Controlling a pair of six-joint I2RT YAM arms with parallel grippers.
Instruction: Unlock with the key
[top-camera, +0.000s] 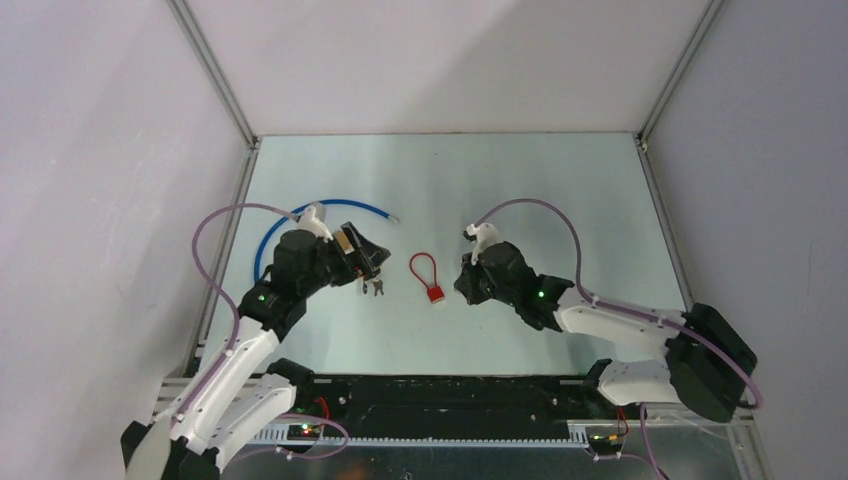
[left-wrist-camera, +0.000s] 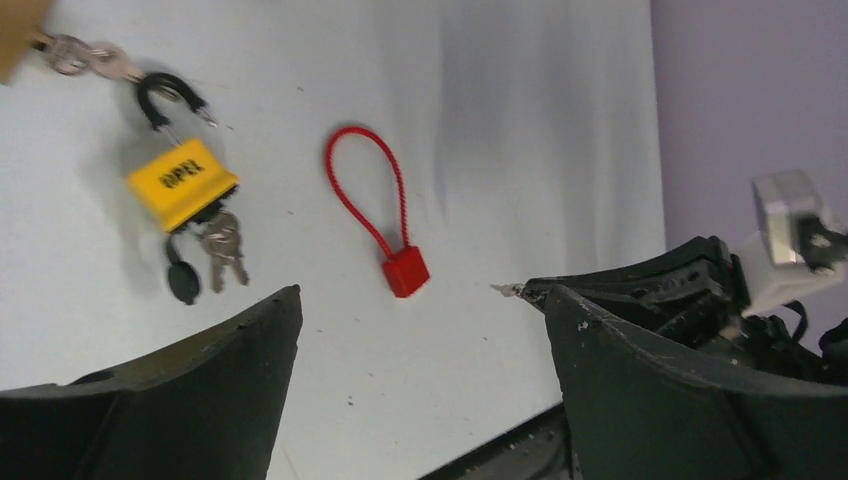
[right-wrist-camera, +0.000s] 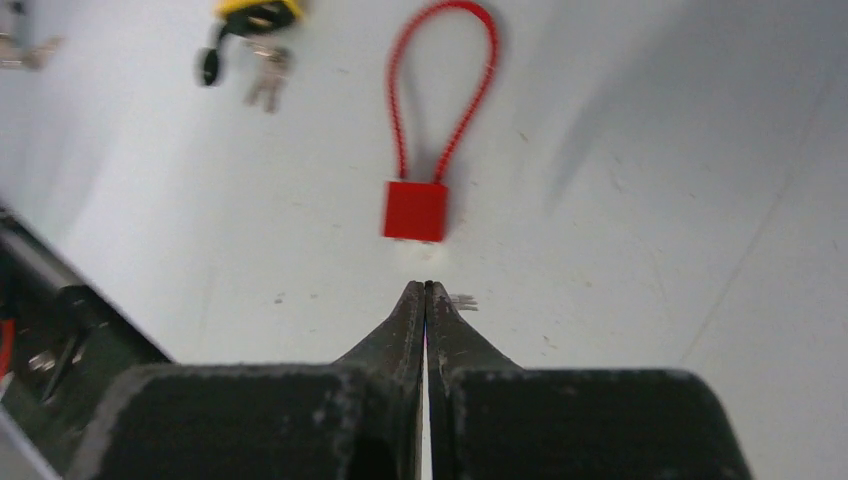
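Left fingers (left-wrist-camera: 250, 350): we see them spread wide, empty, near the yellow padlock (left-wrist-camera: 182, 182).
Right fingers (right-wrist-camera: 410, 320): pinched shut on a small key (right-wrist-camera: 462, 300).
Red lock (right-wrist-camera: 415, 210): flat on the counter (top-camera: 560, 200), just beyond that key.

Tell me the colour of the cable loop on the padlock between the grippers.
Red, like the body of the cable padlock; best seen in the right wrist view.

A pale, faintly green table (top-camera: 450, 180) sits between plain white walls (top-camera: 440, 60), with silver posts (top-camera: 212, 70) rising from its far corners. The light is soft and even. A black rail (top-camera: 440, 395) lines the near edge.
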